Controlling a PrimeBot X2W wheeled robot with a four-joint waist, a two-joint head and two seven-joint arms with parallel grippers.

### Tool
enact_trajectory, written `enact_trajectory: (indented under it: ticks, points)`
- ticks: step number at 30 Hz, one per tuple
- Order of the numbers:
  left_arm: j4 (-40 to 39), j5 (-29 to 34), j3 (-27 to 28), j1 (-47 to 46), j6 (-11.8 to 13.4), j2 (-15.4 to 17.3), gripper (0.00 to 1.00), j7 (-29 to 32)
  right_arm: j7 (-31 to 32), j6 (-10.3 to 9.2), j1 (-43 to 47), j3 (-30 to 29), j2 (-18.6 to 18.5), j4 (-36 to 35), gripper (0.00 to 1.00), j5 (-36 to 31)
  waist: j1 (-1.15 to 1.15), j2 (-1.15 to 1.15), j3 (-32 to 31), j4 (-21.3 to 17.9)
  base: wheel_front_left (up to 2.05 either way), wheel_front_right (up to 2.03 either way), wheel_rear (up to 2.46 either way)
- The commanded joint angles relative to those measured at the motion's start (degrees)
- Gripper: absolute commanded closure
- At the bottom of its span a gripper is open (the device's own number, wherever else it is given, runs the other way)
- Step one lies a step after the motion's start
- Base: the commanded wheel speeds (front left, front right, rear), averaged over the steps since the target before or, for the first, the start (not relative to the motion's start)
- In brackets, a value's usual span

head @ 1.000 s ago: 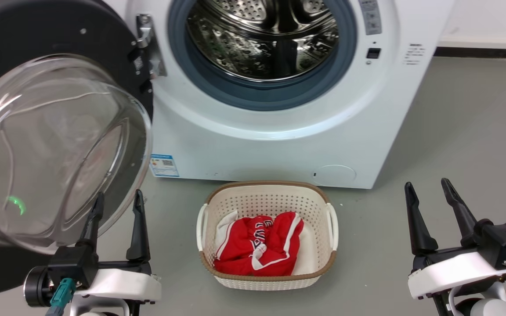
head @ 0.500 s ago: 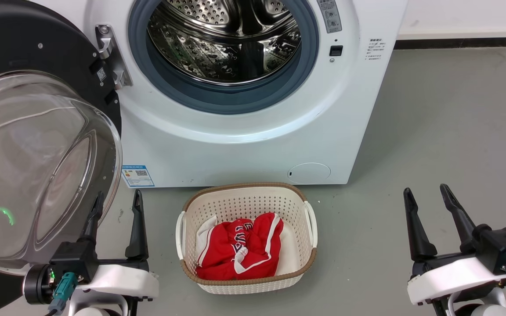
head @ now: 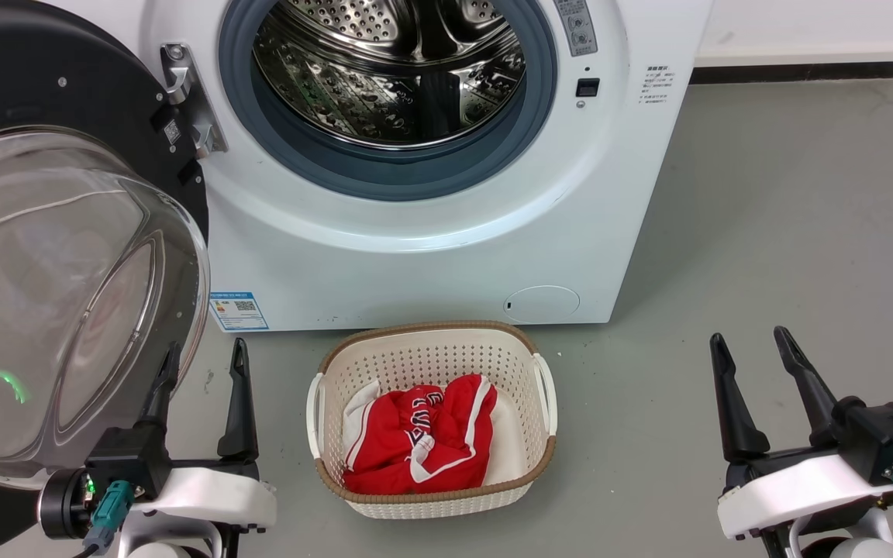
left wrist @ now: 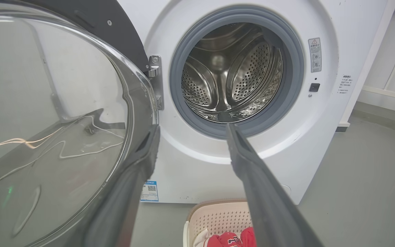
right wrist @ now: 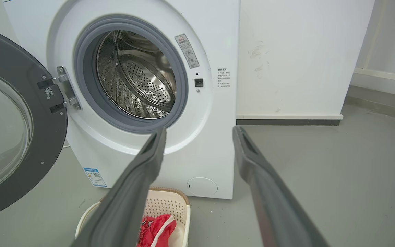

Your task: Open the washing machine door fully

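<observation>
While the washing machine door [head: 43, 85] stands swung wide at the left of the washing machine [head: 431, 256], the left tool [head: 206, 346] sits just beside its glass bowl [head: 67, 294], parted and gripping nothing. The right tool [head: 749, 335] is likewise parted and empty, well apart from the door.

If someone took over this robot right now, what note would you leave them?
Left gripper: open, empty, close beside the glass of the door; contact unclear.
Right gripper: open, empty, away from the washing machine.
The door is swung wide on its hinge, left of the machine; drum mouth exposed.
Basket with red clothing: on the floor before the machine.
Done: door looks opened wide.
Left: perhaps a check that it sits at its stop.
</observation>
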Motion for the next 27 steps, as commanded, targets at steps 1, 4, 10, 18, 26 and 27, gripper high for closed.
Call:
enact_trajectory:
  ticks: [1, 4, 10, 18, 26, 27]
  points:
    - [0.11, -0.30, -0.08, -0.57, 0.28, 0.32, 0.00, -0.36, -0.01, -0.02, 0.21, 0.00, 0.07, 0.00, 0.00, 0.11, 0.00, 0.00, -0.01, -0.01, 0.00, 0.00, 0.00]
    - [0.30, -0.27, -0.13, -0.55, 0.34, 0.42, 0.00, -0.44, 0.01, -0.03, 0.23, -0.01, 0.07, 0.12, 0.00, 0.21, 0.00, 0.00, -0.01, -0.02, 0.00, 0.00, 0.00]
    - [2.72, -2.71, 0.43, 0.36, -0.09, -0.54, 1.00, 1.03, 0.06, 0.01, 0.77, 0.26, -0.06, 1.89, 1.00, 2.62, 0.00, 0.00, -0.05, 0.00, 0.00, 0.00, 0.00]
    - [3.40, -11.68, 1.12, -0.11, -0.93, -0.91, 1.00, 3.21, 0.96, 0.01, -0.18, 0.18, -0.74, 3.52, 1.00, 12.63, 0.00, 0.00, -0.21, 0.11, 0.00, 0.00, 0.00]
    - [3.89, -19.76, 1.61, -0.45, -1.69, -1.24, 1.00, 5.02, 1.78, 0.01, -1.05, 0.06, -1.20, 4.95, 1.00, 21.44, 0.00, 0.00, -0.36, 0.20, 0.00, 0.00, 0.00]
    - [3.96, -20.72, 1.68, -0.50, -1.77, -1.27, 1.00, 5.23, 1.88, 0.01, -1.14, 0.04, -1.24, 5.11, 1.00, 22.49, 0.00, 0.00, -0.38, 0.22, 0.00, 0.00, 0.00]
